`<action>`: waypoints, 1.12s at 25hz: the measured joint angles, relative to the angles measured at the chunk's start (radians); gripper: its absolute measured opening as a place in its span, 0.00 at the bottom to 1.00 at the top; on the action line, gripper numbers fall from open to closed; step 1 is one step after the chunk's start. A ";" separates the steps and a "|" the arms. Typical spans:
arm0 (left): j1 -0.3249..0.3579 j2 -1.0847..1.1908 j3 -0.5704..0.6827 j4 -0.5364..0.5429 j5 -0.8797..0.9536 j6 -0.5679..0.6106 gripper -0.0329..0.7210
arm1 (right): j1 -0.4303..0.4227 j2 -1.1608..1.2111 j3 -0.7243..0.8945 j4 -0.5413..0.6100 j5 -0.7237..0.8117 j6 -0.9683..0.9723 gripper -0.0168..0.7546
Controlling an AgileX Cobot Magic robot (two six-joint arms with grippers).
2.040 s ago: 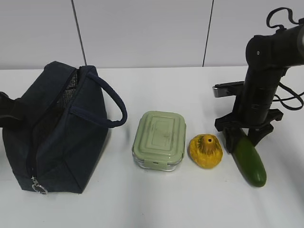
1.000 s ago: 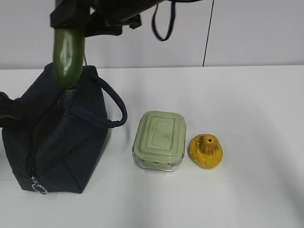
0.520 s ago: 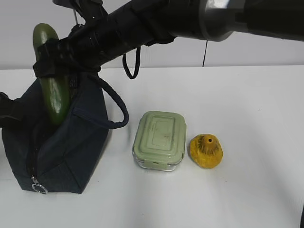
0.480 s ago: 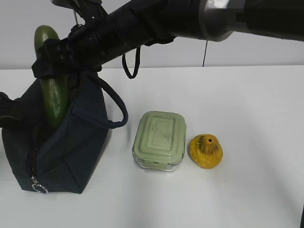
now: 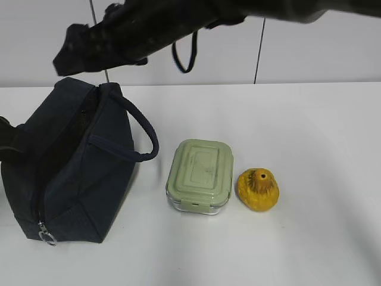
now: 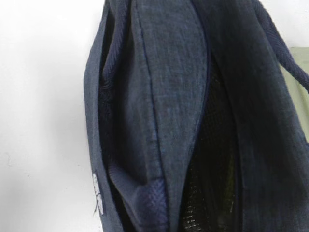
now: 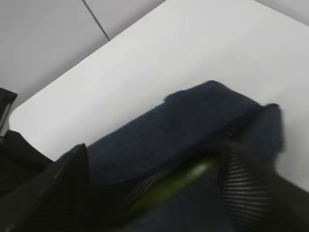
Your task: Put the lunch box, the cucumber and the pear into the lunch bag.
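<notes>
exterior: right gripper [image 5: 74, 50] hovers above the lunch bag [image 5: 65, 167], arm reaching across; jaw state unclear. lunch box [image 5: 200, 174] and pear [image 5: 258, 189] on the table, side by side, box likely next.
left wrist: bag mouth open.
right wrist: cucumber [image 7: 178, 183] inside the bag, nothing held.

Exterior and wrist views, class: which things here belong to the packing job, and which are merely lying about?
Belonging to the job:
lunch bag, open at the top
cucumber, already inside the bag
lunch box, on the table
pear, right of the box
right pincer, above the bag

Merely lying about:
nothing visible besides the white table
</notes>
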 joint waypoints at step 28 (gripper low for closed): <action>0.000 0.000 0.000 0.009 -0.005 0.000 0.02 | -0.201 -0.057 0.322 -0.777 0.481 0.609 0.73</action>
